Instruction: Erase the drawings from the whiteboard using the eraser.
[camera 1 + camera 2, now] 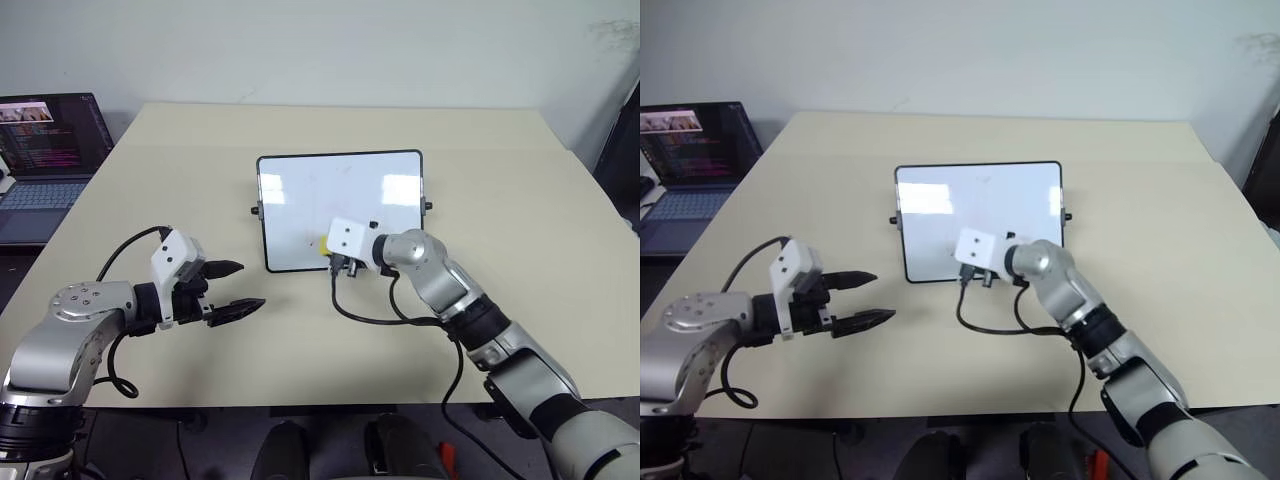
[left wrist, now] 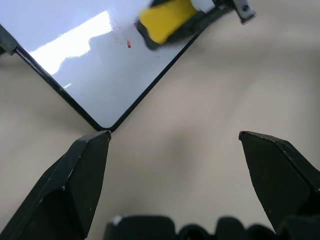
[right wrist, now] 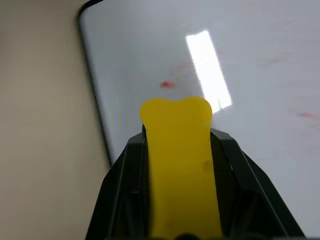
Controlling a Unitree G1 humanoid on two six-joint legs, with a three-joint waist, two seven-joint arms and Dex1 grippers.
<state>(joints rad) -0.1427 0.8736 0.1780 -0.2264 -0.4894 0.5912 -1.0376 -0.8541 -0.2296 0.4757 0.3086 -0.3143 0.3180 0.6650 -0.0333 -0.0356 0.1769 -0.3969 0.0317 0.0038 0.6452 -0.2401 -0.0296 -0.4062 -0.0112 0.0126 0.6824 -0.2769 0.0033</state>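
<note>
Now the eraser is clamped in the right pincer over the whiteboard's near edge, just short of a faint red smear. That residue is best cleared with flat, firmly pressed strokes. The left pincer is held apart above the bench, beside the board's near corner.

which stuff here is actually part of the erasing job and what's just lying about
Part of the job:
- whiteboard
- eraser, held in the right gripper
- red marks left on the board

Just lying about:
- laptop at the table's far left corner
- left gripper, open and idle over the table
</note>
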